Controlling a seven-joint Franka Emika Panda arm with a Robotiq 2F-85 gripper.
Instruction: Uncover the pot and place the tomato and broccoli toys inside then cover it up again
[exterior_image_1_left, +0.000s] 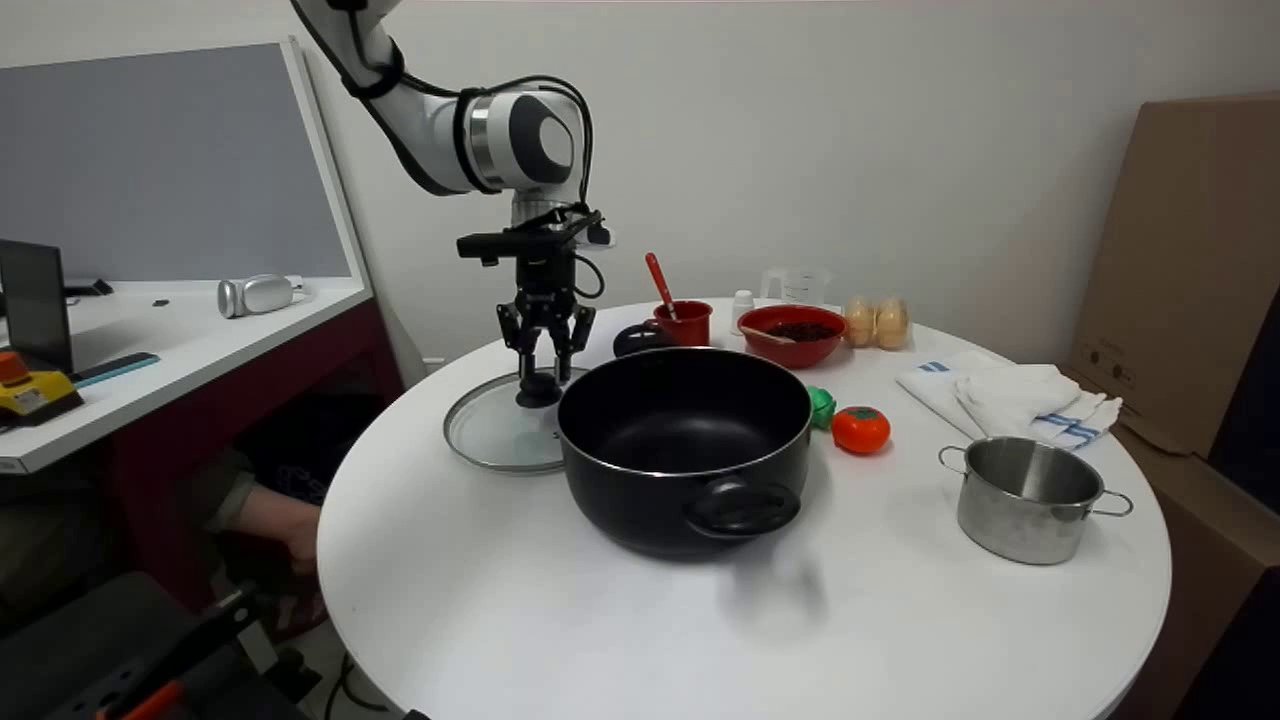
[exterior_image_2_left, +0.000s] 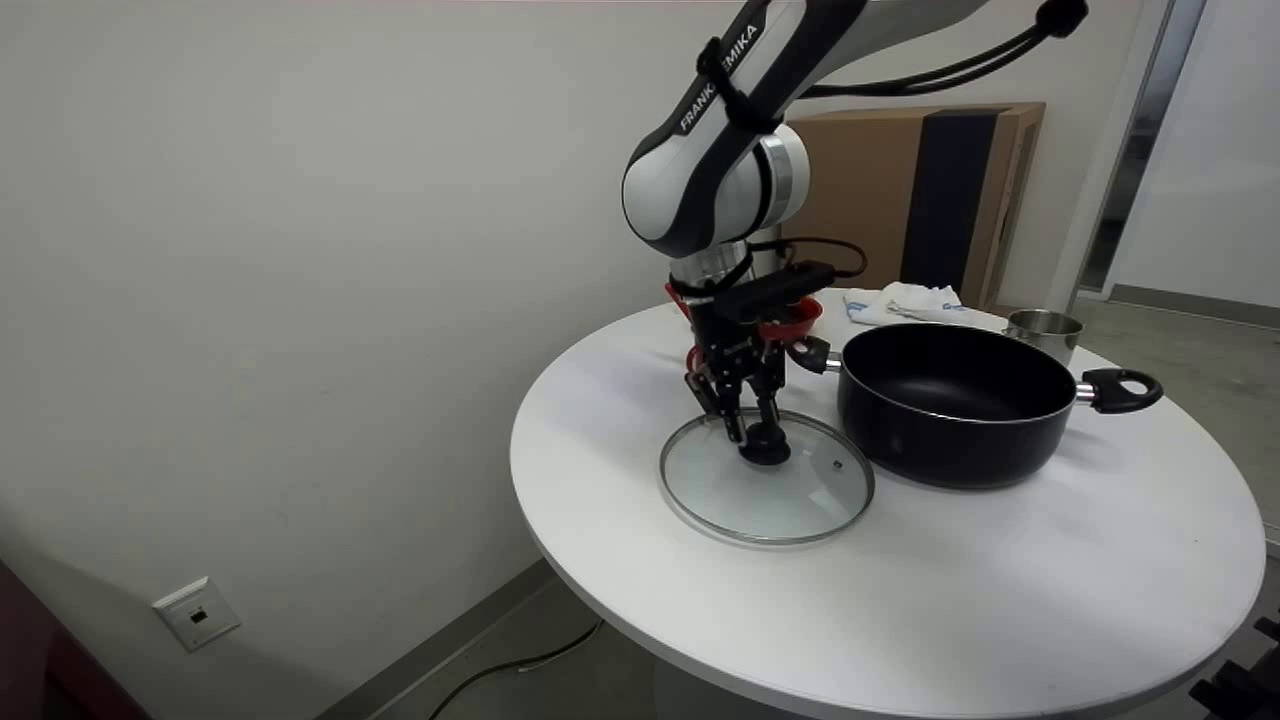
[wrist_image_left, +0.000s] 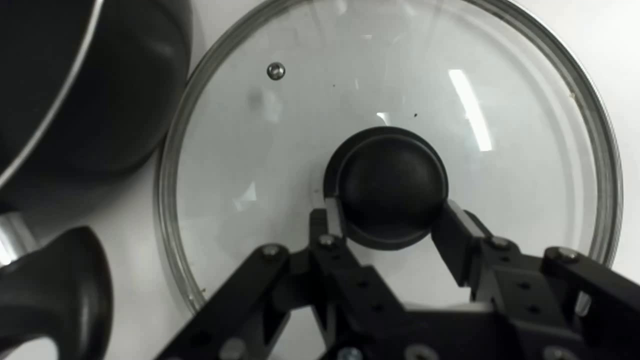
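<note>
The hand (wrist_image_left: 395, 215) pinches the knob (wrist_image_left: 392, 175) of the glass lid (wrist_image_left: 270, 155), with the tomato (exterior_image_1_left: 861, 430) and part-hidden broccoli (exterior_image_1_left: 822, 408) maybe just past the pot (exterior_image_1_left: 650, 505).

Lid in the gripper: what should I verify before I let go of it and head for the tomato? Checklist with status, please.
1. Pot uncovered: ok, its mouth is open.
2. Lid fully seated on the table: cannot tell; it looks down, but a slight gap is hard to rule out.
3. Lid clear of the pot: cannot tell; in the wrist view its edge runs right up to it.
4. Gripper off the knob: not ok, closed on it.
5. Tomato in sight: ok, beside the pot.
6. Broccoli in full view: not ok, partly hidden behind the pot.
</note>
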